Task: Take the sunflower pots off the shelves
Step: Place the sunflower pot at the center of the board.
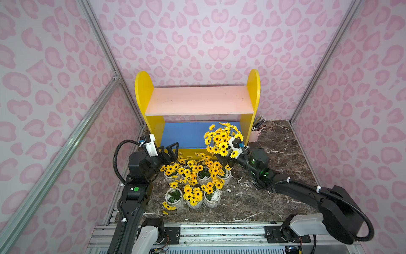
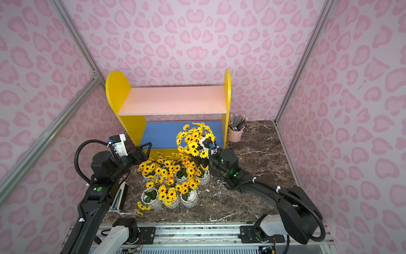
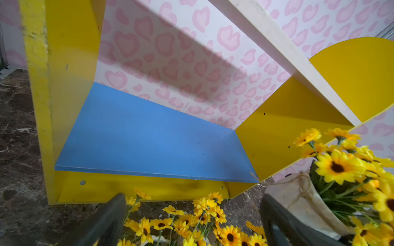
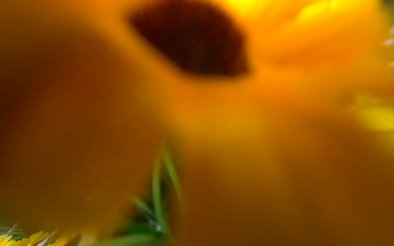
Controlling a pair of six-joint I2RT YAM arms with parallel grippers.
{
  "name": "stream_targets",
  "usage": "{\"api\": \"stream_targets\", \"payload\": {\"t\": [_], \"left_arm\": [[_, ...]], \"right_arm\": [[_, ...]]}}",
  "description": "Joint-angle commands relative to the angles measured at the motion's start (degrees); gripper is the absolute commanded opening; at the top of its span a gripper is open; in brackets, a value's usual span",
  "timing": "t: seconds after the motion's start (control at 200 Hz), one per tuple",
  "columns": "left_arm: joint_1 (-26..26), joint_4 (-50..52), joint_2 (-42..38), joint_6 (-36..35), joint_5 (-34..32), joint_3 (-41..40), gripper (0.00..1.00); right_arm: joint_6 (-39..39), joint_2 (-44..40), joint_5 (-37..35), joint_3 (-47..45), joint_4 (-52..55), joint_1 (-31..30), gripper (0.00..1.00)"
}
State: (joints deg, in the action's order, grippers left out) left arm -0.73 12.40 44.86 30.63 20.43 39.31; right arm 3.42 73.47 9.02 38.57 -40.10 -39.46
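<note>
Left gripper point(image 1: 171, 151): I see its black triangular fingers point(image 3: 100, 225) spread apart, with nothing between them. It hangs just in front of the left end of the blue lower board point(image 1: 184, 134), above the nearest blooms.

Right gripper point(image 1: 220, 158): it sits buried under a bunch of flowers in both top views. The right wrist view is filled by one blurred yellow bloom with a dark centre. I cannot tell whether its jaws are apart or together.

Twine-wrapped white pot of yellow sunflowers point(image 3: 298, 202): in the left wrist view it is tilted, just beside the right side panel of the shelves. In a top view its bouquet point(image 1: 222, 138) stands higher than the others, over the right end of the blue lower board and against the right arm's wrist.

Other white ribbed sunflower pots point(image 1: 194, 201): they are clustered in two rows on the dark marble tabletop point(image 1: 274, 154), in front of the shelves and between the two arms.

Yellow shelf unit with rounded side panels point(image 1: 144, 92): it is upright against the rear wall. Its pale pink upper board point(image 1: 197, 100) sits above the blue one.

Pink cup of pencils point(image 1: 256, 134): it stands on the tabletop just beside the unit's right panel.
</note>
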Motion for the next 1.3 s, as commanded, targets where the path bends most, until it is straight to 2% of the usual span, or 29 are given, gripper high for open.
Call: {"api": "stream_targets", "payload": {"t": [0.0,0.155,0.25,0.355,0.47,0.56,0.765,0.98,1.295], "left_arm": [[-0.5,-3.4,-0.9,1.0,1.0,-0.8,1.00],[-1.6,-3.2,-3.2,1.3,0.3,-1.7,1.00],[-2.4,-2.5,-4.8,1.8,-2.0,-2.9,0.99],[-2.5,-0.2,-7.1,3.1,-8.4,-4.8,0.99],[-2.5,1.1,-10.2,6.5,-14.0,-8.0,1.00],[-2.5,0.8,-12.5,9.4,-16.4,-10.6,1.00],[-2.5,1.4,-13.8,11.7,-15.5,-11.9,1.00],[-2.5,3.8,-15.9,11.6,-17.8,-11.1,1.00],[-2.5,4.1,-14.9,10.8,-17.6,-9.4,1.00]], "right_arm": [[-0.7,-7.3,-8.2,-5.4,1.4,-0.7,0.00],[-6.9,-21.0,-15.6,-15.1,5.4,-1.5,0.00],[-8.2,-27.7,-21.6,-19.1,10.1,-4.9,0.00],[-11.3,-30.8,-26.2,-23.4,12.7,-9.2,0.00],[-14.7,-31.6,-32.5,-29.0,9.0,-15.8,0.00],[-15.7,-30.2,-34.7,-32.9,4.6,-18.7,0.00],[-17.3,-24.1,-30.8,-39.5,-7.4,-19.2,0.00],[-15.8,-11.1,-26.4,-40.1,-19.0,-19.8,0.00],[-16.2,5.0,-26.8,-38.1,-29.9,-22.4,0.00]]}}
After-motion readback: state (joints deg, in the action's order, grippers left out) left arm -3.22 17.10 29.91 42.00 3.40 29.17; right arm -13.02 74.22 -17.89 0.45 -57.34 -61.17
